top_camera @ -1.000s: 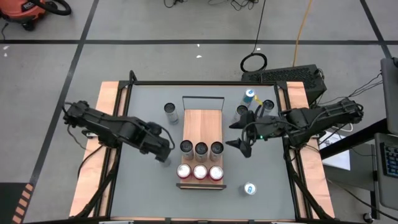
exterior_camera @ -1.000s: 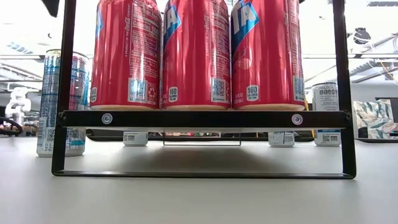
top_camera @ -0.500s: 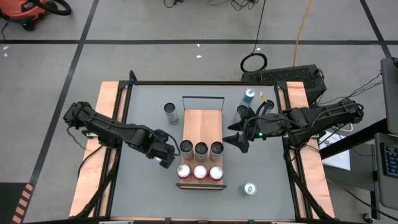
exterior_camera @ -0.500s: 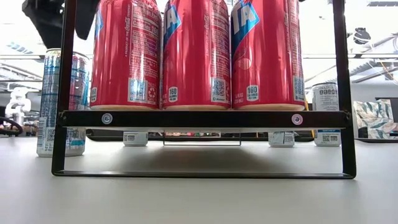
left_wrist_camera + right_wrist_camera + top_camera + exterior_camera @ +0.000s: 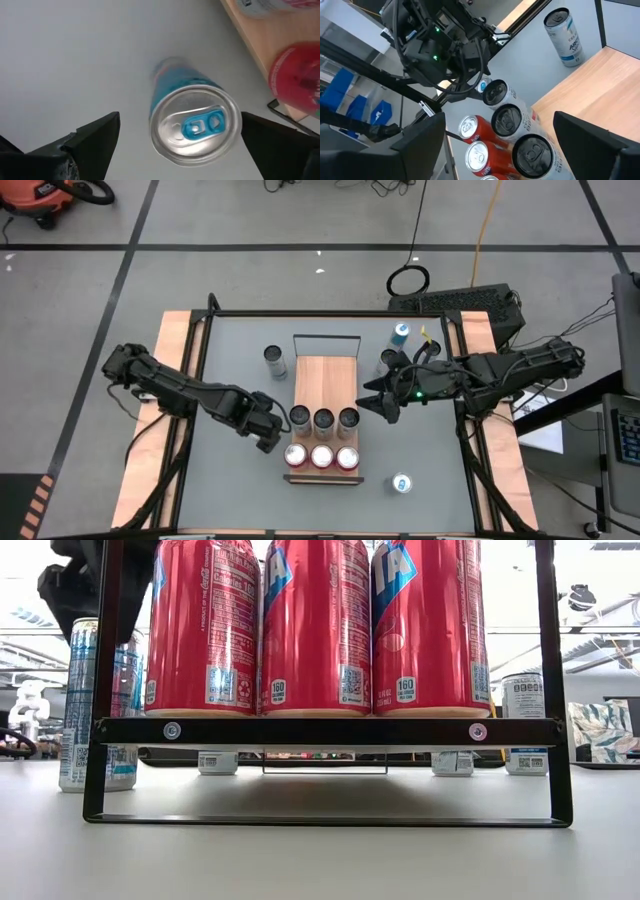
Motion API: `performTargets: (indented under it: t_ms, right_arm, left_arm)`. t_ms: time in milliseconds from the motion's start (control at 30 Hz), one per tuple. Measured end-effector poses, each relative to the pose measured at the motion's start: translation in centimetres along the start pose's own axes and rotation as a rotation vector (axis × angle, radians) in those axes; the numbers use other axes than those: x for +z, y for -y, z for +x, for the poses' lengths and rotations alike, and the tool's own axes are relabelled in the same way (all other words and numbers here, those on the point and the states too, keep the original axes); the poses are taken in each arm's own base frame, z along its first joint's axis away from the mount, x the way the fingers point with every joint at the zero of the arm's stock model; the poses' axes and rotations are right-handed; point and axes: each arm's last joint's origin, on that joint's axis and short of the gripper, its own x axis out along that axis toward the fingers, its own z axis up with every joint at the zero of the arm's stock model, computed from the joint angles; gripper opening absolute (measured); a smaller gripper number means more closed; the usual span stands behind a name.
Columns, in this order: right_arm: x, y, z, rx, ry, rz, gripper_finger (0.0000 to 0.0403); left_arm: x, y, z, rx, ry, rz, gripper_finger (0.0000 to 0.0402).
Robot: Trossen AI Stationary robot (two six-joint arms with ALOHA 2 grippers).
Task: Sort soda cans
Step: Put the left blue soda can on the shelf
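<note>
Left gripper point(image 5: 268, 437), fingers spread wide and holding nothing, hangs over the desk just left of the wooden rack point(image 5: 326, 418); in the left wrist view a slim blue can point(image 5: 192, 121) stands upright directly between its 2 fingers, not touched by either. Right gripper point(image 5: 383, 401), also wide open and empty, hovers just right of the rack, level with its bare middle.

On the rack, 3 red cans point(image 5: 321, 456) fill the row at its near edge, and 3 silver-grey cans point(image 5: 323, 419) with dark tops fill the row directly behind them; the rest of the board toward the far edge carries nothing. In the low view the red cans point(image 5: 317, 625) stand side by side on the rack's black front bar point(image 5: 325, 730).

Loose cans on the desk: 1 silver-grey can point(image 5: 275, 361) left of the rack's far end, 1 blue can point(image 5: 401, 333) near the far right corner, 2 dark-topped cans point(image 5: 431, 350) beside the right arm, partly hidden by it, and 1 blue can point(image 5: 401, 483) near the near edge, right of the rack
</note>
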Motion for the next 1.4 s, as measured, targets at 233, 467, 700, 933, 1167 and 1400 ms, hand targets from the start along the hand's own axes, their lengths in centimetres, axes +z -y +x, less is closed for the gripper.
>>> performTargets:
  t_ms: [233, 467, 700, 933, 1167, 1400]
  right_arm:
    - [0.0, 0.0, 0.0, -0.001, 0.002, 0.008, 0.0345]
    - [0.1, 0.1, 0.0, -0.031, 0.041, 0.006, 0.0345]
    - [0.1, 0.1, 0.0, -0.029, 0.043, -0.016, 0.0345]
    - [0.6, -0.6, 0.0, 0.036, 0.093, -0.048, 0.0345]
    - [1.3, -1.4, -0.2, 0.101, 0.171, -0.237, 0.0345]
    - [1.6, -1.4, -0.2, 0.064, 0.219, -0.451, 0.0345]
  left_arm:
    - [0.0, 0.0, 0.2, 0.008, 0.018, 0.007, 0.0344]
    - [0.0, 0.0, 0.2, 0.001, 0.016, 0.030, 0.0271]
    - [-0.1, -0.1, -0.1, -0.009, 0.000, 0.029, 0.0217]
    - [-0.5, -1.0, -4.2, -0.065, -0.029, -0.021, 0.0215]
    - [-1.1, -3.4, -11.6, -0.172, 0.050, -0.122, 0.0215]
    - [-1.5, -6.2, -18.4, -0.378, 0.242, -0.296, 0.0214]
